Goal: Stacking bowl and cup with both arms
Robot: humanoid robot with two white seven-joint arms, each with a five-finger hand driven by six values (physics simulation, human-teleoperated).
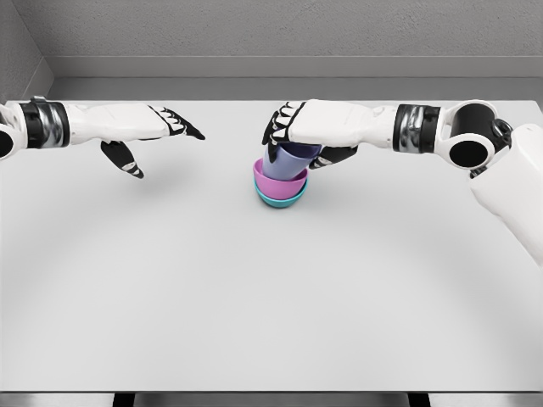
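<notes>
Final stacking step: the right hand (310, 127) holds the purple cup (288, 161), tilted, in the pink bowl (273, 181), itself nested in the teal bowl (284, 200); next, judged: level, release; left hand (140, 136) far left of bowls, fingers spread, empty.

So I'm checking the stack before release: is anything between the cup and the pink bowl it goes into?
Nothing visible. The right hand holds the purple cup, tilted, already partly inside the pink bowl, which sits in the teal bowl. The left hand is open, well off to the side.
</notes>
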